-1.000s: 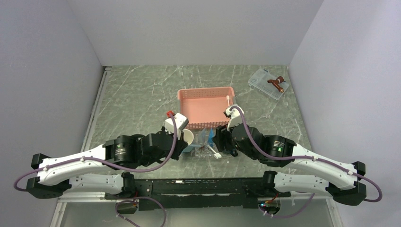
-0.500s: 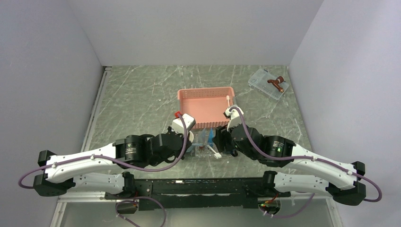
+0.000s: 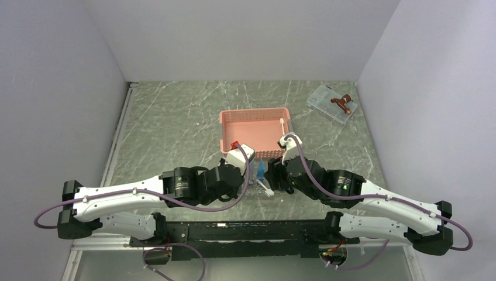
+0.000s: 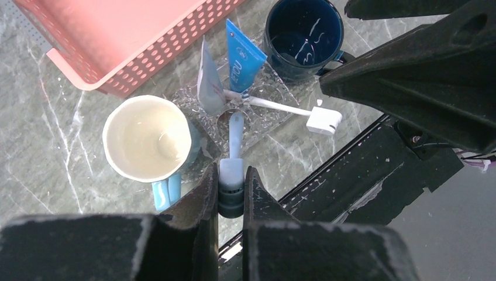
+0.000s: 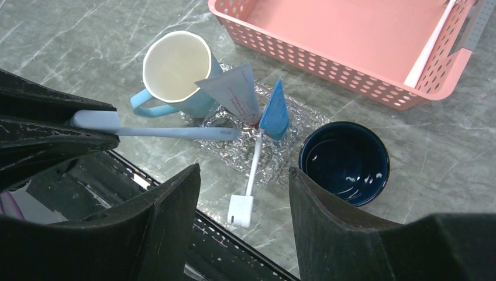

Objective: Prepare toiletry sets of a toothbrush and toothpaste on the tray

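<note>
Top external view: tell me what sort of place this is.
Probably a robot test booth, not a bathroom: plain grey walls box in a green marble-patterned tabletop, and two white-and-black arms sit bolted at its near edge.

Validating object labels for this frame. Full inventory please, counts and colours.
tray: 1, clear, between mugs
toothbrush: 3; white on tray, white in basket, light blue in left end effector
toothpaste: 2; blue, pale grey, on tray
mug: 2; light blue, dark blue, flanking tray
basket: 1, pink, behind tray
box: 1, clear, far right, brown item on it
table: grey marble
left end effector: shut on light blue toothbrush
right end effector: open, empty, over tray
</note>
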`<action>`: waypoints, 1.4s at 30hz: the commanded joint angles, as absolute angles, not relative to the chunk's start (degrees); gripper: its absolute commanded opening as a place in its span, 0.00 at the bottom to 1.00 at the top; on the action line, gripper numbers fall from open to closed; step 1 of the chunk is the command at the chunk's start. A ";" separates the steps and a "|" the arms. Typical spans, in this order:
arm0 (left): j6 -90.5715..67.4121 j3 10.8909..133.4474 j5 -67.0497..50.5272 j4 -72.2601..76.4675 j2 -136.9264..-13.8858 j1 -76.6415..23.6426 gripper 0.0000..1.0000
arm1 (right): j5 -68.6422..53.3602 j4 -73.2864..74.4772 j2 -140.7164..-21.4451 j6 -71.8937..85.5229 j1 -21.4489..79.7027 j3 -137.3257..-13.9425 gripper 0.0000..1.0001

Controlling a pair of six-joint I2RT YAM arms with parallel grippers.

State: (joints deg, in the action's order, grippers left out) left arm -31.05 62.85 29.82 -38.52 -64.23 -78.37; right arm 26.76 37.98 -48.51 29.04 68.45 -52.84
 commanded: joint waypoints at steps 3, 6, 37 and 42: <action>-31.05 63.04 29.58 -34.65 -66.69 -78.75 0.00 | 28.11 36.96 -47.16 29.84 68.25 -52.23 0.59; -31.42 62.79 29.83 -34.54 -67.87 -78.73 0.00 | 28.04 36.90 -47.03 29.92 68.29 -52.04 0.59; -31.19 61.03 31.44 -31.28 -74.57 -78.67 0.00 | 27.55 36.74 -46.50 30.74 68.09 -50.93 0.60; -31.30 61.82 31.42 -31.93 -75.64 -78.75 0.01 | 27.61 36.73 -46.49 30.75 68.01 -50.80 0.60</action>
State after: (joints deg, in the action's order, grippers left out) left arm -31.09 60.84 30.46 -32.40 -74.54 -78.37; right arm 26.74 37.93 -47.48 30.11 68.27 -50.85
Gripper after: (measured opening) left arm 0.138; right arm 0.596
